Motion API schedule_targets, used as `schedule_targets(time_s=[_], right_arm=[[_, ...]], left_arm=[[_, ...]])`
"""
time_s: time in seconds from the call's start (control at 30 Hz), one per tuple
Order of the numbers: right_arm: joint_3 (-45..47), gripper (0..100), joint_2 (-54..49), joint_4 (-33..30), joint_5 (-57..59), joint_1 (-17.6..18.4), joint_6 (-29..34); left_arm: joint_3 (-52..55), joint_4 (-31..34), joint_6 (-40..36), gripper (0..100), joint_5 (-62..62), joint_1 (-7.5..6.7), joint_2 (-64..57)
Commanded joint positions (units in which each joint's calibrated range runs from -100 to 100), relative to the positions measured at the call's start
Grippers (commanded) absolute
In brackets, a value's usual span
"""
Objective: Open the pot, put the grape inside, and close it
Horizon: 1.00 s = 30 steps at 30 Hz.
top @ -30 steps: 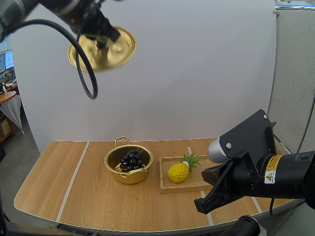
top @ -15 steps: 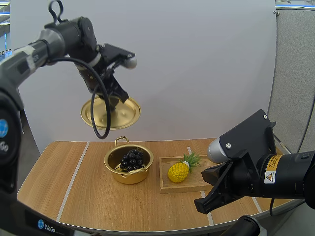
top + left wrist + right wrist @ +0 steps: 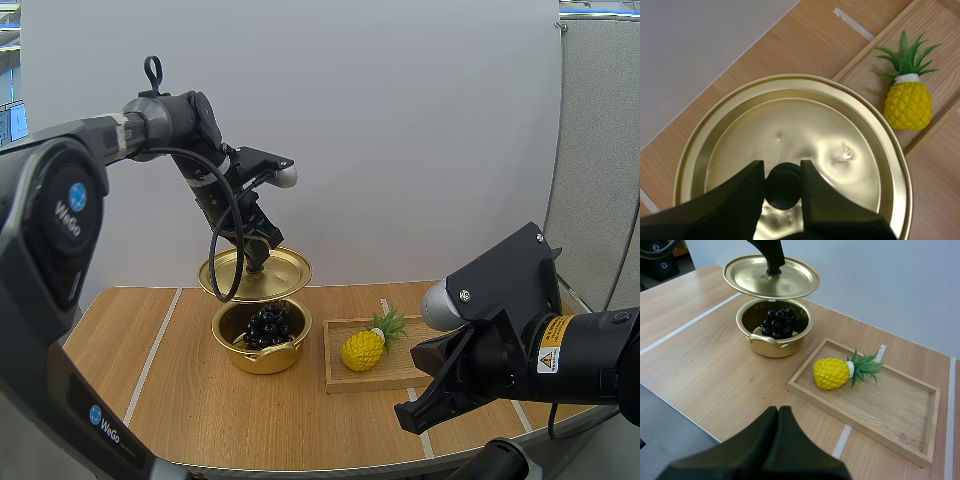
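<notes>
Now lower the lid [image 3: 256,273] level, its knob [image 3: 783,187] pinched in the left gripper [image 3: 782,169], centred over the pot [image 3: 262,358] and grapes [image 3: 268,324]; release once seated, right gripper [image 3: 778,426] closed empty, aside.

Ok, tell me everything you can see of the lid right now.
The lid is a round, shiny gold-coloured metal disc with a raised rim, stepped rings and slight dents near the middle. Its black knob is pinched between the fingers of the left gripper. It hangs roughly level just above the open pot, not touching it, with the grapes visible beneath.
</notes>
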Motion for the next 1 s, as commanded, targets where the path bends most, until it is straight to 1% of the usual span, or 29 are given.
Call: schedule_targets(time_s=[0.0, 0.07, 0.27, 0.47, 0.73, 0.97], right_arm=[[0.0, 0, -0.4, 0.0, 0.0, -0.3, 0.0], [0.0, 0, -0.4, 0.0, 0.0, -0.3, 0.0], [0.0, 0, -0.4, -0.1, 0.0, -0.3, 0.0], [0.0, 0, -0.4, -0.1, 0.0, -0.3, 0.0], [0.0, 0, -0.4, -0.1, 0.0, -0.3, 0.0], [0.0, 0, -0.4, -0.1, 0.0, -0.3, 0.0]], left_arm=[[0.1, -1.4, 0.6, 0, -2.3, -0.20, 1.5], [0.7, -1.4, 0.9, 0, -3.3, -0.20, 2.3], [8.7, -1.5, 3.7, 0, -15.0, -0.20, 2.3], [14.6, -2.2, 5.4, 0, -25.0, -0.20, 2.3], [18.6, -5.3, 8.7, 0, -29.8, -0.20, 2.3], [18.8, -5.3, 9.0, 0, -30.1, -0.20, 3.7]])
